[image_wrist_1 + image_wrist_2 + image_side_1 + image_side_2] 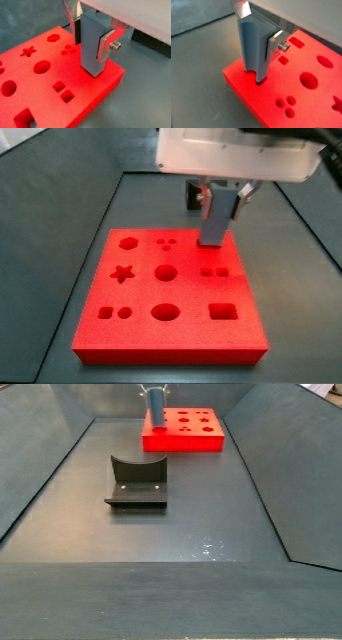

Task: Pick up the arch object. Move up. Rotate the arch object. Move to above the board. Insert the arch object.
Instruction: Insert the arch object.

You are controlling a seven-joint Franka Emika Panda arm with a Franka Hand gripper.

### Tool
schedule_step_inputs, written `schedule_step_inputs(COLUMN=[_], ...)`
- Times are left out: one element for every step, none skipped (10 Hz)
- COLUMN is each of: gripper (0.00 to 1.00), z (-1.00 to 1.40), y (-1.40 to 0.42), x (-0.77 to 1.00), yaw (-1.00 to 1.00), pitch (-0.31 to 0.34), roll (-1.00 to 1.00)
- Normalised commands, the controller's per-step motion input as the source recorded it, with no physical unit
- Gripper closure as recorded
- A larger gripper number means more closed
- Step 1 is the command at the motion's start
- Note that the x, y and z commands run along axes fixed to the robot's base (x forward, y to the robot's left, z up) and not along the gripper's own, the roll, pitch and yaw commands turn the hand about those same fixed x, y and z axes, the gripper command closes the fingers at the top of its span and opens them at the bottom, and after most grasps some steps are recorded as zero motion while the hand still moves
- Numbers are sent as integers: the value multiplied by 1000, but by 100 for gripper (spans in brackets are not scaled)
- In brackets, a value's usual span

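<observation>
Two wrist views show the claw (101, 47) low over the large bright red rectangular slab, the board (40, 95); its flat silver finger plates with a bolt (115, 46) clamp a tall blue-grey block, and the jaws stand only as far apart as that block is thick; I take this block for the arch object (92, 50), since a rounded notch shows in its lower end in a wrist view (258, 78), though it reads paler than dark grey here.

Position: the arch object stands upright with its lower end touching or entering the board near one edge (244, 82); whether it sits in a recess or merely on the face, I cannot tell; in a side view it meets the board (174, 293) near the far right corner, claw (222, 198) above it; the dark L-shaped fixture (136, 481) stands well apart on the grey surface (201, 524).

Step in hand, by my judgement: insertion; to do it well, keep the piece plumb, line its outline with the arch-shaped recess before pressing, descend slowly and straight, and hold the clamp until it seats; any tilt would likely jam it on the rim.

Orientation: long axis vertical; one notched end points down toward the board, the other up between the fingers.
</observation>
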Motion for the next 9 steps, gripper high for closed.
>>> schedule_step_inputs(gripper=[100, 100, 100, 100, 100, 100, 100, 100, 100], z=[-211, -249, -297, -331, -366, -446, -654, -771, -671], y=[-34, -66, -9, 0, 0, 0, -43, -109, -94], x=[-140, 0, 146, 234, 220, 140, 0, 0, 0], yaw=[20, 0, 0, 0, 0, 0, -14, -49, -49], pitch=[-1, -19, 0, 0, 0, -19, -50, -66, -100], roll=[0, 0, 0, 0, 0, 0, 63, 126, 87])
